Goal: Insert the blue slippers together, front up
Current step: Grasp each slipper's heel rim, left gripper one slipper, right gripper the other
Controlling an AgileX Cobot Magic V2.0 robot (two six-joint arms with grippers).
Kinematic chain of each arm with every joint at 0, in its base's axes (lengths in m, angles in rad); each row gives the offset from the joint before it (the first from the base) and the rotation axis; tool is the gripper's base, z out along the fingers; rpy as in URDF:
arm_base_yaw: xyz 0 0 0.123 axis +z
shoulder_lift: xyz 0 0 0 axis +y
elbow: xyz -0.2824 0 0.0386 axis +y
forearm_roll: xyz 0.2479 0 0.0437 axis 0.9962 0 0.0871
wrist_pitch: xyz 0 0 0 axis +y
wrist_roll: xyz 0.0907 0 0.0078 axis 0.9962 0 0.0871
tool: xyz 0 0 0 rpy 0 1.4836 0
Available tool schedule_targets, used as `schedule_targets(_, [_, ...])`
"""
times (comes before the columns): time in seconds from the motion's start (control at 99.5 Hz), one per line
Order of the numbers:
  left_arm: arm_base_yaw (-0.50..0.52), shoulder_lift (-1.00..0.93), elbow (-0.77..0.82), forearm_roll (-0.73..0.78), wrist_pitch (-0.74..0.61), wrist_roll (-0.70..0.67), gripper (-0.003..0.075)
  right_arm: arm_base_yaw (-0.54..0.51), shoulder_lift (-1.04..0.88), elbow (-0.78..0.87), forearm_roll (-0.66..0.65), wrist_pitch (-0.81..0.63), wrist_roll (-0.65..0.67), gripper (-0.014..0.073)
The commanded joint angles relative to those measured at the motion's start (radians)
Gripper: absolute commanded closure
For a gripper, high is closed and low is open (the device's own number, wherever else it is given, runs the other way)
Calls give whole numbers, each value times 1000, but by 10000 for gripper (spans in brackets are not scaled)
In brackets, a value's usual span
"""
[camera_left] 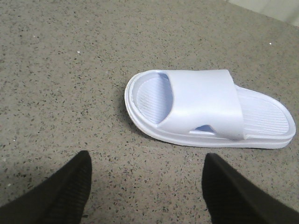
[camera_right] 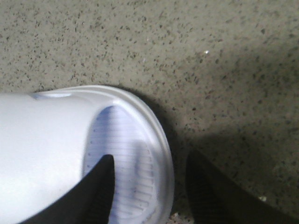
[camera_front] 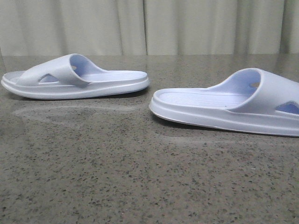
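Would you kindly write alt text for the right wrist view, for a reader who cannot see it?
The right gripper is open, one of its dark fingers over the ribbed toe end of a pale blue slipper, the other over bare table. The table is speckled grey-brown stone.

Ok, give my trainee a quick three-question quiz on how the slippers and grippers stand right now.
1. True or false: both slippers lie sole-down on the table.
2. Which gripper straddles a slipper's rim? A) left B) right C) neither
3. Fill in: the left gripper is open over bare ____.

Key:
1. True. The left slipper and the right slipper rest flat, heels toward each other, apart.
2. B. The right gripper has one finger over the footbed and the other outside the rim; it is open, not closed on it.
3. Table; the slipper lies beyond its fingers.
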Motion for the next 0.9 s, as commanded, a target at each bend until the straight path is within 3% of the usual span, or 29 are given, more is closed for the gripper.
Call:
schedule_targets(0.0, [-8,-3,-37,-24,-61,8,274,-39,20,-33,77,11,-75,298])
schedule_targets(0.312, [-8,-3,-37,-24,-64,18,274,-196,139,-33,406,226,-377,309])
schedule_targets(0.432, [-8,2,-37,-24,-64,18,274,-196,179,-33,410,259,-398,421])
schedule_targets(0.603, [-8,49,-37,-36,-64,23,274,-196,183,-33,410,257,-404,701])
schedule_targets(0.774, [-8,136,-65,-67,-60,34,274,-196,183,-33,410,248,-404,701])
schedule_targets(0.895, [1,209,-113,-174,-54,133,276,-196,183,-33,410,242,-404,701])
